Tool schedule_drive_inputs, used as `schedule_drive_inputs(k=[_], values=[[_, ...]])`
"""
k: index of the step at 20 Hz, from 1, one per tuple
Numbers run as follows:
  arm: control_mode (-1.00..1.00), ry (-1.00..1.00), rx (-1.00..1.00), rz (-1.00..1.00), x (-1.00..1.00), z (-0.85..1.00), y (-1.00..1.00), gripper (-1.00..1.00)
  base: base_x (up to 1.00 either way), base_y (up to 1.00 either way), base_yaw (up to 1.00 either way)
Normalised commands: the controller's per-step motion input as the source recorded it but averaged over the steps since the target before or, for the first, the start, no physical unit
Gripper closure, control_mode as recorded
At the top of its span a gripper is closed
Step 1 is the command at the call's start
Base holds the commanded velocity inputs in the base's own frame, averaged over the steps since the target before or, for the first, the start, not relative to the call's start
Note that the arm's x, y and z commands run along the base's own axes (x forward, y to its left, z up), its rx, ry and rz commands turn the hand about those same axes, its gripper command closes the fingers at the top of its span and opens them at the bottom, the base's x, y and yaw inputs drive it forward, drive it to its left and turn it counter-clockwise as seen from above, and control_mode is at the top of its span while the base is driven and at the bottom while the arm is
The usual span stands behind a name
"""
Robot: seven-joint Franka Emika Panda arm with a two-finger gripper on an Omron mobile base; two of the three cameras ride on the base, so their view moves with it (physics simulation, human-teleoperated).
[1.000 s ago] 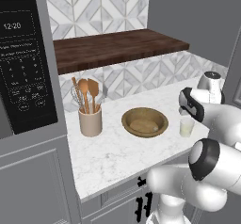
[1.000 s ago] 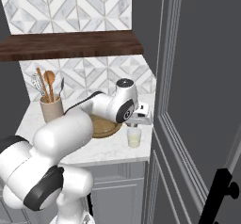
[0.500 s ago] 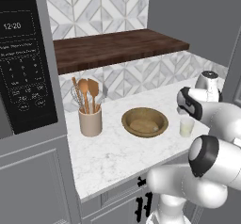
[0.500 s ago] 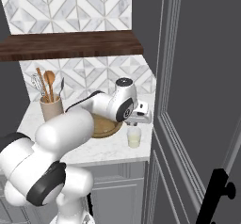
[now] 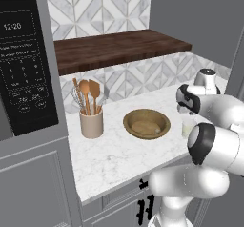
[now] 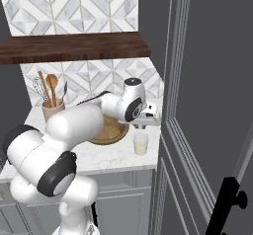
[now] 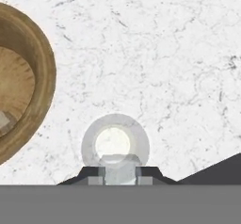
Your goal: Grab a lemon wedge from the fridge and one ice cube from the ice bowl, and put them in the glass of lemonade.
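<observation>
Here one small clear glass tumbler of pale lemonade (image 7: pixel 116 145) stands on speckled white marble counter (image 7: pixel 155 53), just beside one wide, wood-grained tan bowl (image 7: pixel 26 82). The gripper (image 7: pixel 120 169) above pinches a translucent ice cube (image 7: pixel 119 167).

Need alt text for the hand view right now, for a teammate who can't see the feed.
Looking straight down, the claw hangs over the glass of lemonade on the white marble counter, with a pale, clear cube between its fingertips. The wooden ice bowl sits just beside the glass at the left edge.
</observation>
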Motion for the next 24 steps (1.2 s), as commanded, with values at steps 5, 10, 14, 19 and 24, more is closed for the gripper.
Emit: schedule_drive_inputs(k=[5,10,14,19,24], values=[[-1.0,0.02,0.02,0.0,0.0,-0.41,0.0,1.0,0.0,0.0,0.0],[-1.0,0.0,0.03,0.0,0.0,-0.39,0.0,1.0,0.0,0.0,0.0],[-1.0,0.0,0.01,0.0,0.0,-0.13,0.0,1.0,0.0,0.0,0.0],[-1.0,0.0,0.0,0.0,0.0,0.0,0.0,-1.0,0.0,0.0,0.0],[-1.0,0.0,0.0,0.0,0.0,0.0,0.0,-1.0,0.0,0.0,0.0]])
